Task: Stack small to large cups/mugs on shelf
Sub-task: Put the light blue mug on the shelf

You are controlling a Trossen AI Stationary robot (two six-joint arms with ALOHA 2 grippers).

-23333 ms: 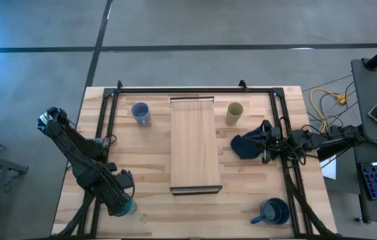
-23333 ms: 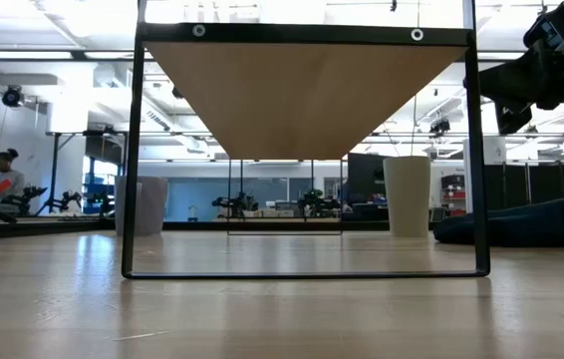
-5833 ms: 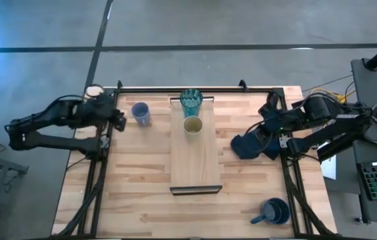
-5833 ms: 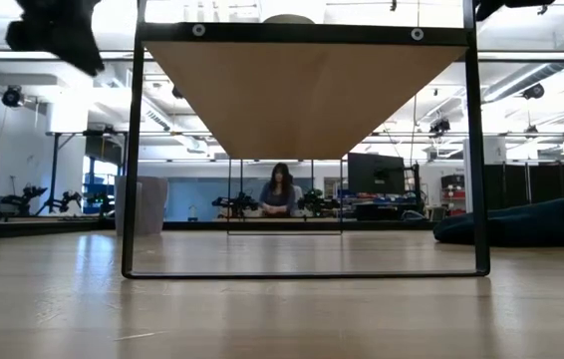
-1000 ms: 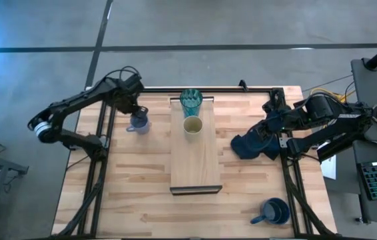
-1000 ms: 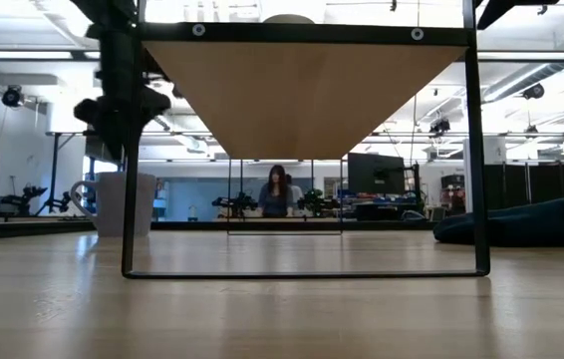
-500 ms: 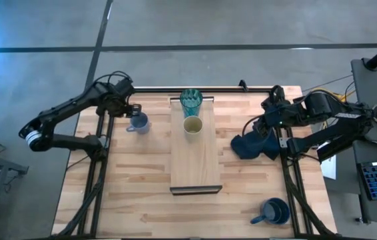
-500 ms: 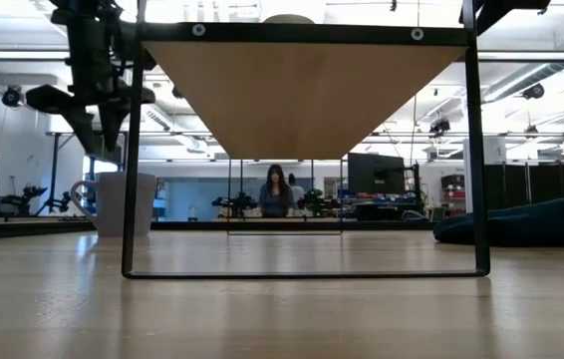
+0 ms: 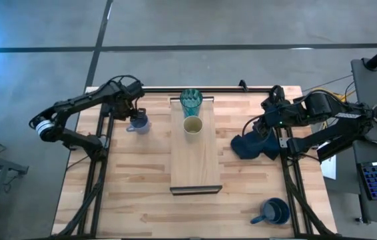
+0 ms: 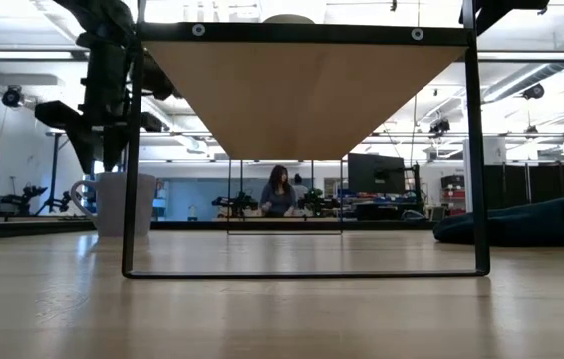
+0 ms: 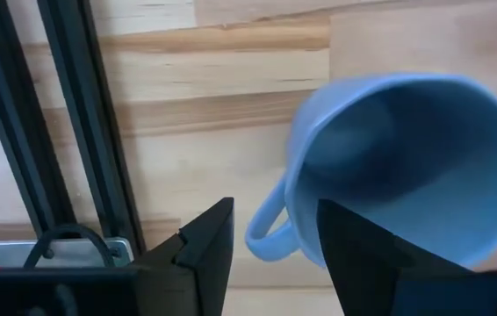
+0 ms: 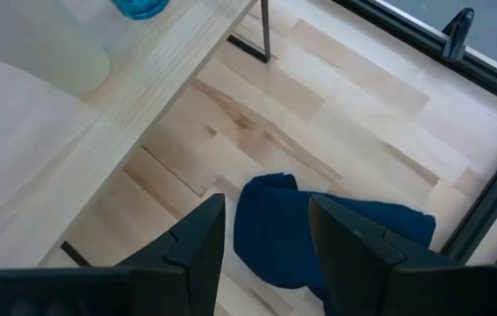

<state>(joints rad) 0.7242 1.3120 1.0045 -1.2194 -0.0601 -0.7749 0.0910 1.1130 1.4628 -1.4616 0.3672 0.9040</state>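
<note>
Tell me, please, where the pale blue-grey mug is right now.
In the high view, the pale blue-grey mug stands on the tabletop left of the shelf, near the far edge, with the open left gripper just above its handle.

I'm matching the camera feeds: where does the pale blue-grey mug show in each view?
High view: pale blue-grey mug, on the table left of the shelf.
Low view: far left, behind the shelf's black frame leg.
Left wrist view: fills the right side, handle between the left hand fingers.
Right wrist view: not in it.
Shared landmark: the shelf.
</note>
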